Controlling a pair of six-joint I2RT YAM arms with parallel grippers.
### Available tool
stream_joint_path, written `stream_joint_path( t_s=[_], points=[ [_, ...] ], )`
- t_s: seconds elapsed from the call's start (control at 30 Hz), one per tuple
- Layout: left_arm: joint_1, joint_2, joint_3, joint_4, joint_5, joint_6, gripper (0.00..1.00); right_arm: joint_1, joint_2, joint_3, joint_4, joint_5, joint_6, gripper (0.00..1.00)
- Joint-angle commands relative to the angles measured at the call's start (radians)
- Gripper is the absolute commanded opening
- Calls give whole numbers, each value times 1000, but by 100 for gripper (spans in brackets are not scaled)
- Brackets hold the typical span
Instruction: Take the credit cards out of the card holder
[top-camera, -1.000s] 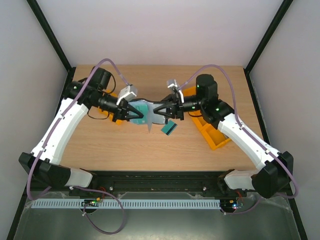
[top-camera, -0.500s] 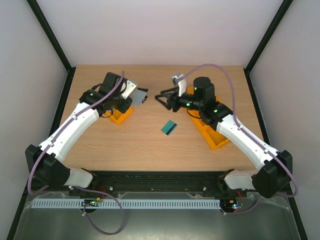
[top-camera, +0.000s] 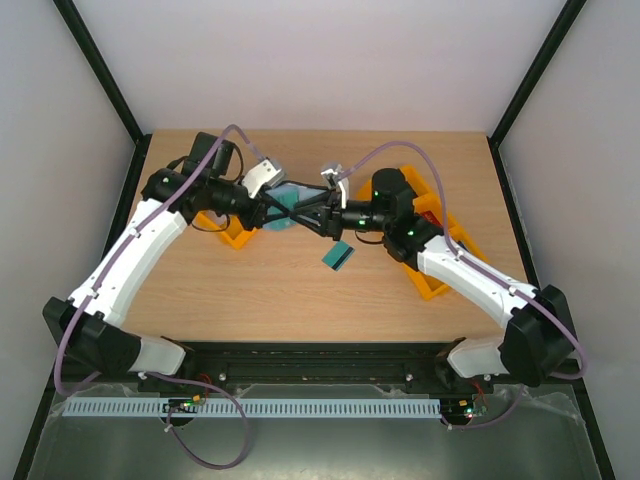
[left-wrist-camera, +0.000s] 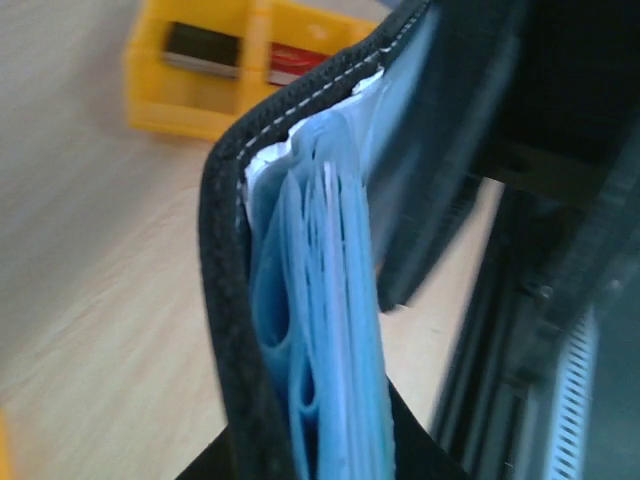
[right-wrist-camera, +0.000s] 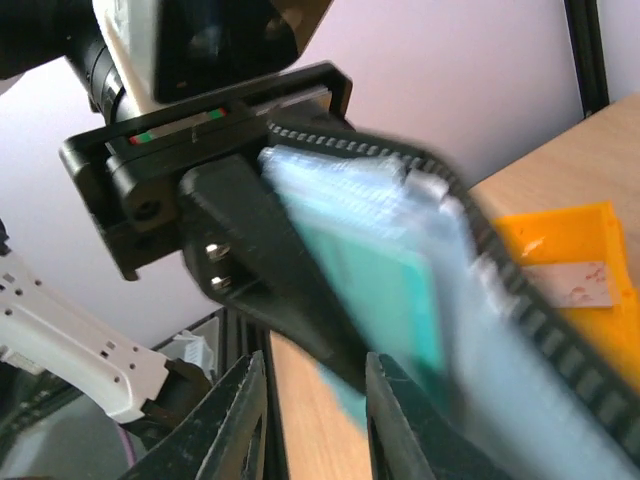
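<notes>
left gripper (top-camera: 264, 209): pinching the card holder (top-camera: 285, 205), up off the bench (top-camera: 250, 290) toward its far edge
right gripper (top-camera: 307, 212): right at the holder, can't tell if it's gripping
credit card (top-camera: 339, 256): one lying flat mid-bench

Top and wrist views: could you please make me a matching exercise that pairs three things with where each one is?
Things:
1. card holder
2. loose card
3. red card

Places:
A. flat on the table
B. in a tray
C. held by the left end effector

Pairs: 1-C, 2-A, 3-B.
</notes>
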Motion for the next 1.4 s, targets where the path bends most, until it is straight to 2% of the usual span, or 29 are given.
stream_joint_path(
  t_s=[0.0, 0.07, 0.3, 0.63, 0.77, 0.8, 0.83, 0.87, 1.0, 1.03, 1.2, 1.37],
  points=[
    [6, -22, 37, -131, 301, 138, 2, -18, -47, 20, -8, -24, -56, 24],
    [6, -23, 38, -161, 332, 181, 2, -22, -64, 21, -31, -32, -73, 22],
    [8, -29, 46, -198, 366, 232, 2, -44, -101, 21, -150, -31, -142, 22],
    [8, -28, 48, -194, 400, 233, 2, -23, -37, 24, -115, -79, -88, 21],
    [8, -23, 49, -183, 404, 224, 2, 1, -19, 32, -89, -118, -81, 16],
    [8, -24, 50, -183, 406, 223, 2, 2, -19, 30, -76, -129, -73, 12],
    [8, -23, 49, -183, 407, 223, 2, 2, -22, 28, -63, -139, -69, 4],
    [8, -22, 49, -183, 406, 224, 2, 2, -28, 27, -54, -147, -68, 2],
    [8, -24, 45, -183, 404, 223, 2, 0, -55, -3, 16, -167, -44, 2],
    [8, -23, 45, -181, 404, 219, 3, 0, -63, -8, 29, -164, -38, 2],
    [9, -27, 40, -177, 407, 212, 20, -38, -108, -53, 61, -126, -25, 2],
    [8, -26, 6, -147, 446, 180, 20, -63, -125, -86, 82, -133, -1, 2]
  ],
)
